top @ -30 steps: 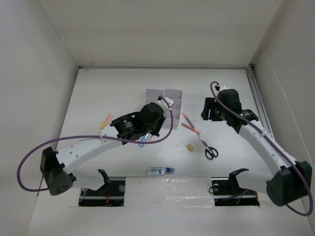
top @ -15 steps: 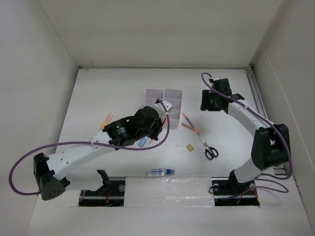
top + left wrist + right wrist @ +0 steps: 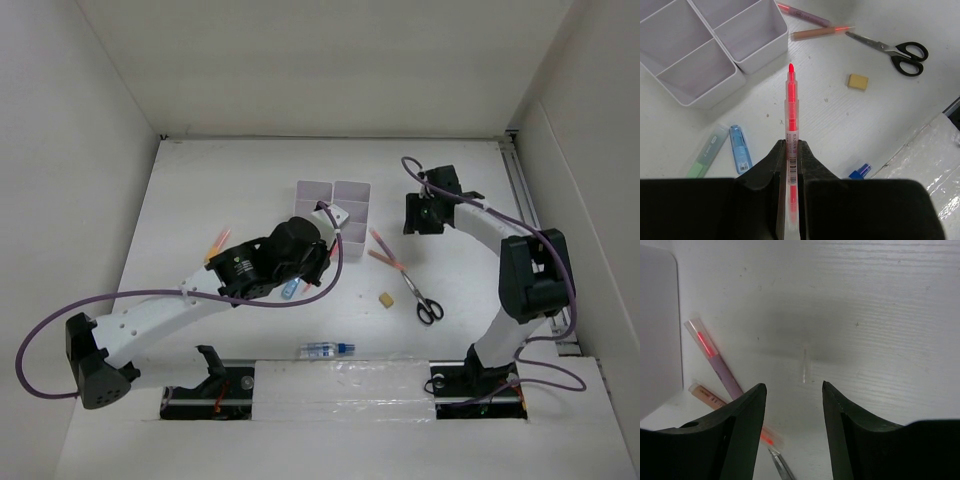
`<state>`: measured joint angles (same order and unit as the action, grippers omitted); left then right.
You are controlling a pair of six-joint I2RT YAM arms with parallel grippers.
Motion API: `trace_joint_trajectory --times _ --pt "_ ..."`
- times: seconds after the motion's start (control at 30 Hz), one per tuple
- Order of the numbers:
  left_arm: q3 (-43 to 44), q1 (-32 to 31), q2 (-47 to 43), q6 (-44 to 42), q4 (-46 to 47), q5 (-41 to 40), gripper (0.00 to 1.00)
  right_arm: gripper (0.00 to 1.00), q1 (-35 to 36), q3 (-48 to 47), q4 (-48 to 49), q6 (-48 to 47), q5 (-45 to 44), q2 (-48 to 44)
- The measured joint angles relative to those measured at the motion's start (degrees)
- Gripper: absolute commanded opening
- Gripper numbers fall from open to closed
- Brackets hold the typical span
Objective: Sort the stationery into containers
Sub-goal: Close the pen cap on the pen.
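My left gripper (image 3: 791, 150) is shut on a thin red-orange pen (image 3: 791, 107) and holds it above the table, just near of the white organizer (image 3: 720, 75). The pen tip points past the organizer's near corner. In the top view this gripper (image 3: 303, 262) covers the organizer's (image 3: 333, 191) near part. A blue tube (image 3: 740, 148) and a green marker (image 3: 707, 151) lie below it. My right gripper (image 3: 793, 390) is open and empty above bare table, with a small clear cap (image 3: 804, 366) ahead of it. It is right of the organizer in the top view (image 3: 420, 214).
Two pens (image 3: 386, 251) lie right of the organizer, with black-handled scissors (image 3: 424, 298) and a tan eraser (image 3: 384, 298) nearer. A blue-capped bottle (image 3: 327, 348) lies by the near plastic strip. More orange pens (image 3: 217, 243) lie at the left. White walls enclose the table.
The right gripper has moved down towards the table. The left gripper has barely moved, still holding the pen.
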<state>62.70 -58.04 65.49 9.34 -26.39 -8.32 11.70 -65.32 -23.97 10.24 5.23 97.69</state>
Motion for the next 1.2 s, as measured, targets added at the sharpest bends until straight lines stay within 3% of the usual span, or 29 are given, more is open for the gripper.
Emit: trace_joint_trajectory --times 0.23,0.33,0.67,0.8,1.2 --pt "0.0 0.0 0.0 0.0 0.0 0.2 0.00 0.52 0.0 0.0 0.5 -0.2 0.4 2.0" --pt "0.0 0.0 0.0 0.0 0.0 0.2 0.00 0.46 0.0 -0.1 0.6 -0.2 0.5 2.9" --pt "0.0 0.0 -0.9 0.0 0.0 0.2 0.00 0.45 0.2 -0.4 0.4 -0.2 -0.9 5.2" --pt "0.0 0.0 -1.2 0.0 0.0 0.4 0.00 0.35 0.4 -1.4 0.4 -0.3 -1.9 6.0" --pt "0.0 0.0 -2.8 0.0 0.0 0.6 0.00 0.32 2.5 -2.6 -0.6 -0.4 -4.8 7.8"
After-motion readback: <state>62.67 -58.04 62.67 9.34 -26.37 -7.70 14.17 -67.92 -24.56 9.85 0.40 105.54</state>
